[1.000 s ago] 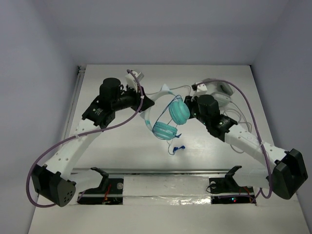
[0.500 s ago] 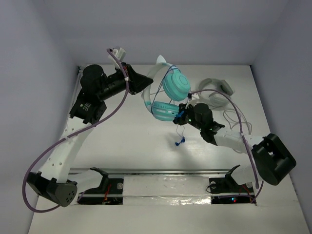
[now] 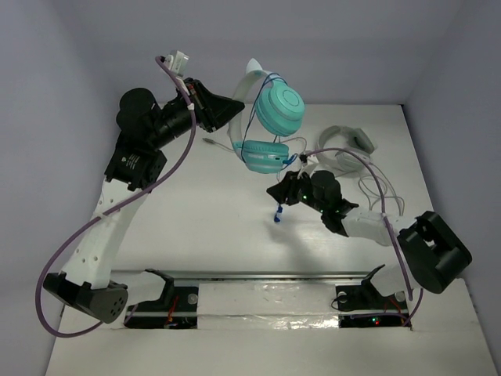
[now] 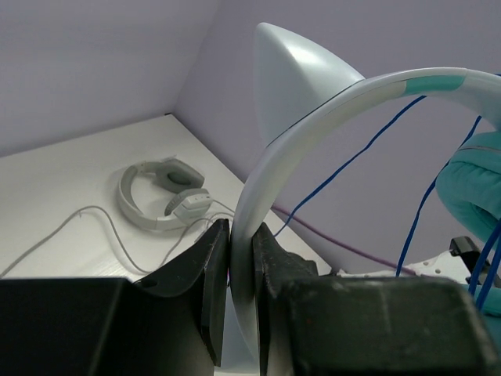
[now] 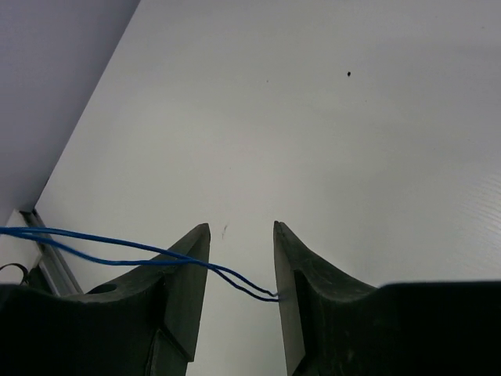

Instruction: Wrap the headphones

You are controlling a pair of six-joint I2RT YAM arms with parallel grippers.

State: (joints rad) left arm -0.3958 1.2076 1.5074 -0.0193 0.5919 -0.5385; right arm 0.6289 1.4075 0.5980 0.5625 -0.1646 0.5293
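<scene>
left gripper [image 4: 241, 235] clamps headphones [image 4: 329, 102] by headband, cup cut off.

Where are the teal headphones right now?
In the top view, the teal headphones hang near the back middle, headband pinched in the left gripper, left of the grey headphones.

Grips the headphones [image 4: 329, 98] by the pale headband in the left hand [image 4: 239, 235]. Shows blue cable [image 4: 356, 160] right of it, white-grey headphones [image 4: 190, 205] beyond it on the tabletop [image 4: 63, 172].
</scene>
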